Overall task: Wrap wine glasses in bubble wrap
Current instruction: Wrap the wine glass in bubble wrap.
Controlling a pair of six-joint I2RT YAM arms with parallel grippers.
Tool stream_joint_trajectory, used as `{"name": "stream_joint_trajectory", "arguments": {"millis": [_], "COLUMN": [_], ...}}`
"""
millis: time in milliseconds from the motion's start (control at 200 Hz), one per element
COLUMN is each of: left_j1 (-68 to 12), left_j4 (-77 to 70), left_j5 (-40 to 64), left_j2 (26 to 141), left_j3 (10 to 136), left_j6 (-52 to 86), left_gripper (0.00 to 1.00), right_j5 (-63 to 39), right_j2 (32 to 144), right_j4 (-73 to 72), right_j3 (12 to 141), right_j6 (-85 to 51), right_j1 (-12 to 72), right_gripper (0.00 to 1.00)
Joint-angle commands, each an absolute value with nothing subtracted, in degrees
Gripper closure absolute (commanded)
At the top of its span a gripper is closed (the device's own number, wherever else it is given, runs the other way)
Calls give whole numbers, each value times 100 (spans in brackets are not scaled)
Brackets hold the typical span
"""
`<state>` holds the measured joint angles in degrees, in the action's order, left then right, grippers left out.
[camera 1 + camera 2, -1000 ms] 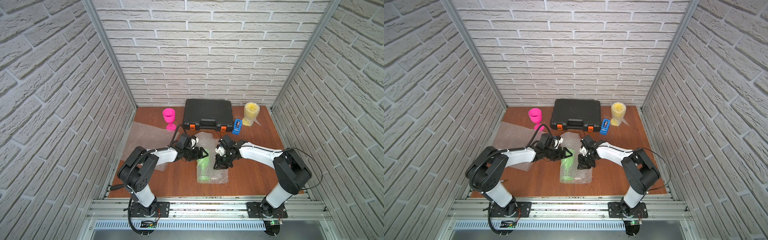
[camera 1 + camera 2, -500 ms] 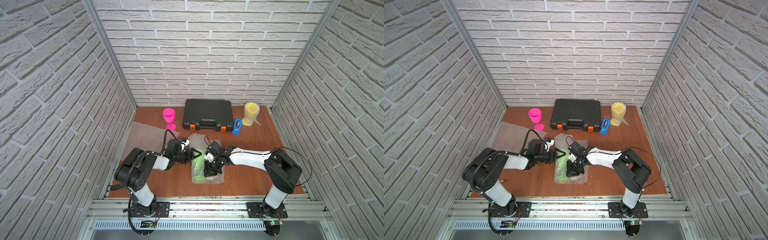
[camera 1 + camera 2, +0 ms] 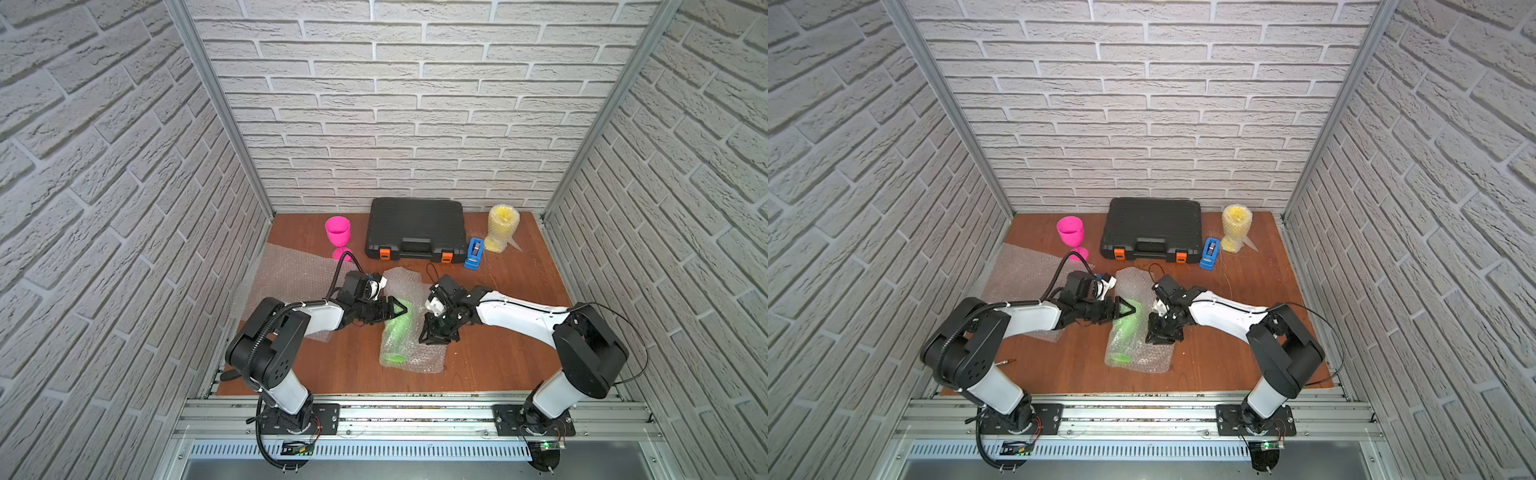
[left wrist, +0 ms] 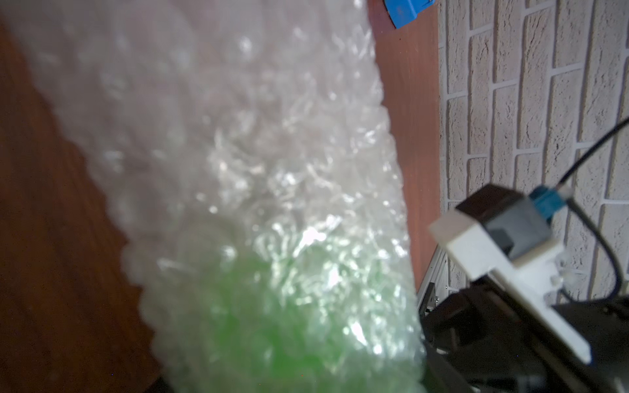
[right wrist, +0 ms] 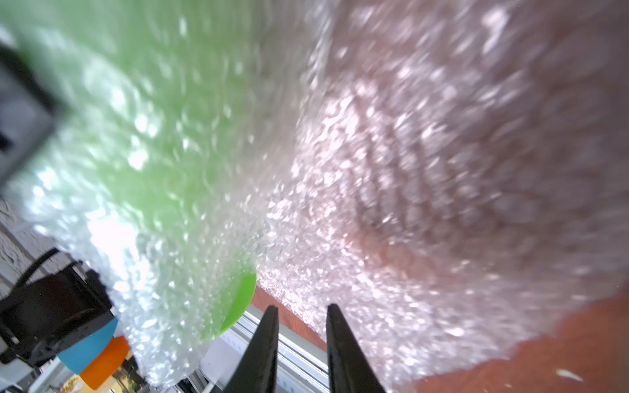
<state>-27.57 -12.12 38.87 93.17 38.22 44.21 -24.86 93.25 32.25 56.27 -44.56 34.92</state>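
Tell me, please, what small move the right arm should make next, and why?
Probably lower the right gripper onto the loose flap of the bubble wrap beside it and pinch it: its jaws stand slightly apart and empty, and the green goblet lies only partly covered, its foot bare.

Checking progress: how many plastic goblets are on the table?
3: hot pink plastic goblet upright, bare, back left; yellow plastic goblet wrapped, back right; lime green plastic goblet lying in bubble wrap, centre.
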Motion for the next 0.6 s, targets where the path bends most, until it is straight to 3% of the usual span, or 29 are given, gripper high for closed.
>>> {"name": "stream_joint_trajectory", "arguments": {"millis": [0,350,535,595], "left_j1": [-2803,-2834,-3086,-3197], "left_j4": [-879,-757,144,513], "left_j5": [3796,3830,3256,2937], "left_j2": [9228,9110,9053,9073], "left_j3": [3890,3997,4394,4576], "left_j6": [4154,4116,3751,3701], "left_gripper": [24,24,24,23], "right_j5": [-2234,-3123,-4160,-4145], "right_j2": [9562,11068,11274,11208], "right_j4": [3160,1979,174,197], "right_j3": [6014,6824,6427,6363], "right_j6": [-4278,-4632,-5248,-5212], "right_j1": [3204,2911,2914,2904], "right_gripper": [79,87,88,88]}}
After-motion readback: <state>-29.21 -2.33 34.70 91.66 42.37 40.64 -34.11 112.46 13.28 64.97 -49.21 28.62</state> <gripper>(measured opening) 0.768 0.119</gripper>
